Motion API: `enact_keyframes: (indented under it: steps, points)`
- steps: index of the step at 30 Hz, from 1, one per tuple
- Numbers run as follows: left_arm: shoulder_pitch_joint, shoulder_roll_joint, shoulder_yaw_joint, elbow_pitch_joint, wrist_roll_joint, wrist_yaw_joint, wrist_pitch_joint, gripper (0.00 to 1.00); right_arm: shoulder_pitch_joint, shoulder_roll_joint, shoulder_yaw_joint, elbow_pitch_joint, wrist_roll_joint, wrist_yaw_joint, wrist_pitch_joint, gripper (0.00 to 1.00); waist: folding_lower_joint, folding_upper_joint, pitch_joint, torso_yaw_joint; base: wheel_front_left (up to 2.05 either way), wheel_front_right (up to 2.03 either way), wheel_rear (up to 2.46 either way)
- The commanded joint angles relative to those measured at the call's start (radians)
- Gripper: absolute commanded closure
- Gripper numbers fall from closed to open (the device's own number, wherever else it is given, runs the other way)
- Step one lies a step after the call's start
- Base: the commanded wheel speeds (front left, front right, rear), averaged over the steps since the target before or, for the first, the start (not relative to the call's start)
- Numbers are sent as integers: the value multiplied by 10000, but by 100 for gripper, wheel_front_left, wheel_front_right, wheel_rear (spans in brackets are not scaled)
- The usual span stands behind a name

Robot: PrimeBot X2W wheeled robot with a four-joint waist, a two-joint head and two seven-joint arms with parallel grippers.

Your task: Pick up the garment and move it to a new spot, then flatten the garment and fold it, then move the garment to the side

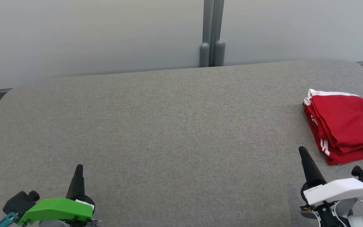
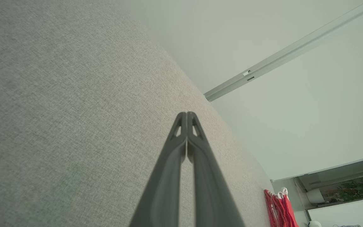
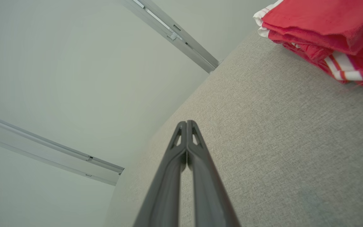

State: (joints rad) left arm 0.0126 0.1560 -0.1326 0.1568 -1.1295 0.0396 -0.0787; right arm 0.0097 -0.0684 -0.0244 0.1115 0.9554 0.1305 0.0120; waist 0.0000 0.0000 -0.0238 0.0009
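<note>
- Left gripper (image 1: 78, 167) is nearest me, low over the near edge of the table (image 1: 169, 126) toward its left corner. It has a green housing and its dark fingers point toward the far edge.
- Its two fingers are pressed together with the tips meeting, and nothing is between them. In the left wrist view I see only a hairline seam running down the pair.
- Right gripper (image 1: 302, 151) is over the near edge toward the right corner and has a white housing. Its fingers are likewise closed tip to tip and hold nothing; the right wrist view agrees.
- Garment (image 1: 347, 126) is red with white stripes, folded into a layered stack. It lies at the right edge of the table, between the right gripper and the far right corner, and part of it runs past the right side of the head view.
- The right gripper's tip is near the garment's near left corner but apart from it, with grey table cloth showing between them.
- The left gripper is well apart from the garment, most of the table's width away.
- The table top is grey woven fabric with rounded far corners.
- Beyond the far edge is a pale wall with a grey post (image 1: 212, 31).
</note>
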Motion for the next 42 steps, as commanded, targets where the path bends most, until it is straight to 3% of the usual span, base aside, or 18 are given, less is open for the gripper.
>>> enact_keyframes:
  steps: [1,42]
  points:
    - [-269,-13,139,-89,-274,-112,87,100,-241,-51,-66,-61,346,2,54,100,0,0,5,0,0,0,0]
    - [-579,-621,1344,184,-3158,-1123,1112,100,-358,-45,-534,312,4362,4,555,100,0,0,144,-5,0,0,0]
